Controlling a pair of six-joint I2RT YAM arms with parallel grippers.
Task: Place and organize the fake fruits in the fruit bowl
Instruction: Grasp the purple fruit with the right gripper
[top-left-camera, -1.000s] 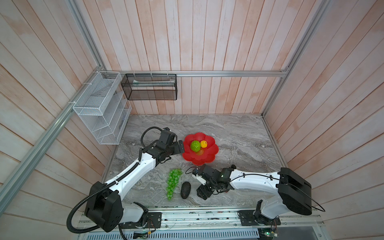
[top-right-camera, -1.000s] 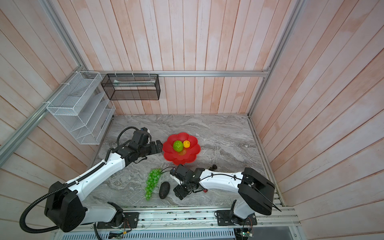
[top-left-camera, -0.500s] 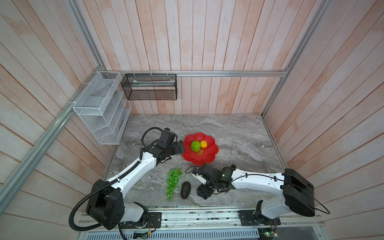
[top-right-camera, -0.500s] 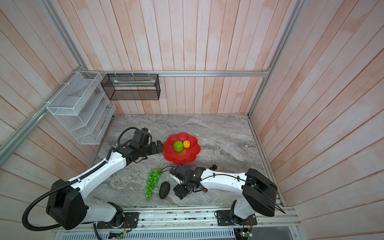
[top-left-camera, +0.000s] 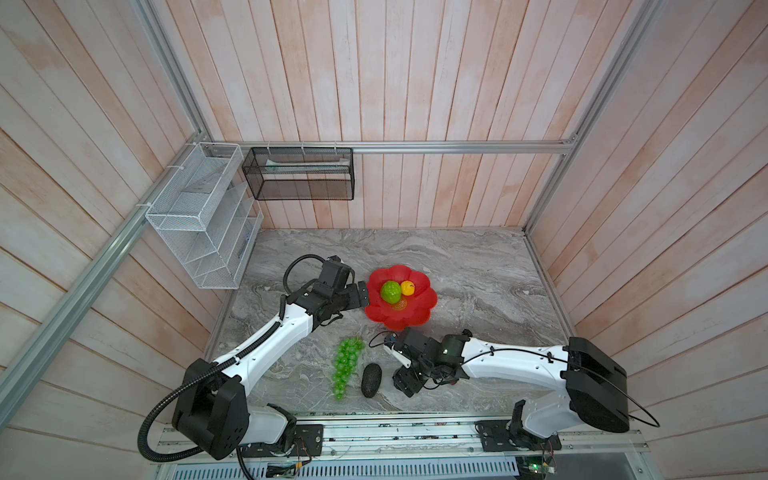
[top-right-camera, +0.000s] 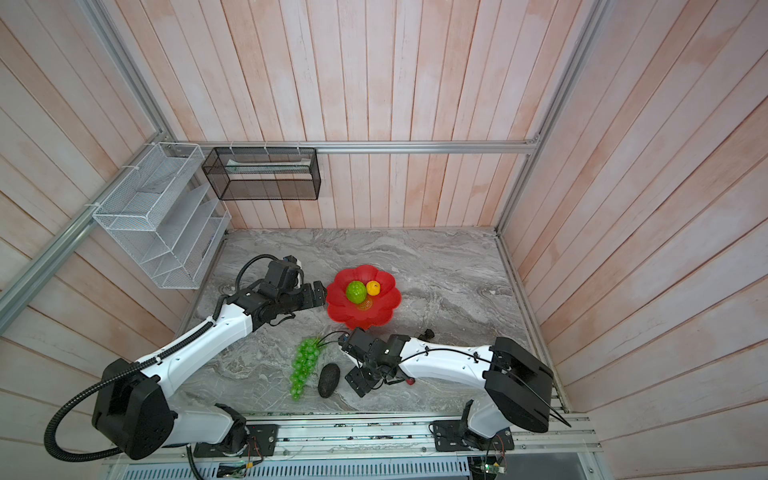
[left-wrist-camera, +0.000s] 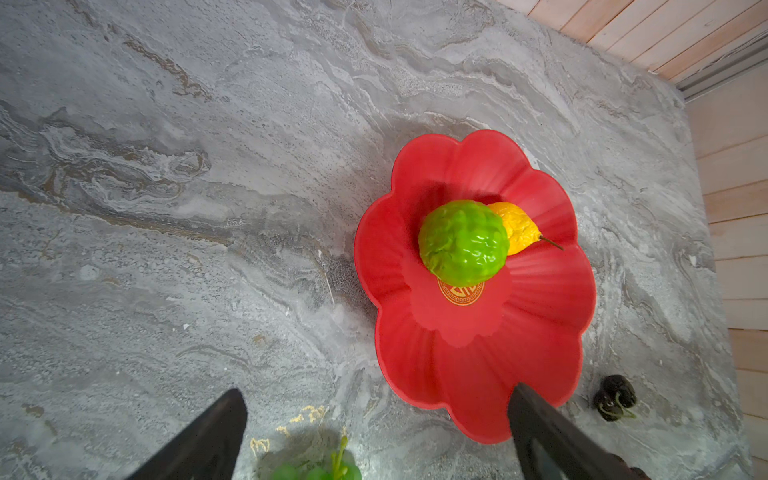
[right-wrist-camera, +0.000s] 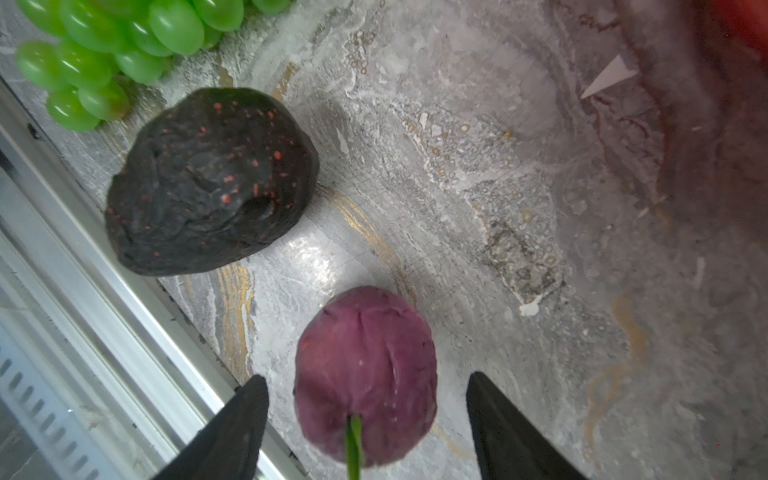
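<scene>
Right gripper (right-wrist-camera: 365, 376) wide apart, purple round fruit (right-wrist-camera: 365, 332) sitting between its tips, gaps either side, near the red flower-shaped fruit bowl (top-left-camera: 415, 318). Left gripper (left-wrist-camera: 378, 390) gapes empty beside that bowl's rim.

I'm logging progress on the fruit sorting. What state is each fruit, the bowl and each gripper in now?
fruit bowl: upright on table, partly filled.
bumpy lime-green ball: in bowl.
small yellow fruit: in bowl.
green grape bunch: on table.
dark oval avocado: on table.
purple round fruit: on table, between right jaws, ungripped.
tiny black berries: on table.
small red berries: on table.
left gripper: open, empty.
right gripper: open.
</scene>
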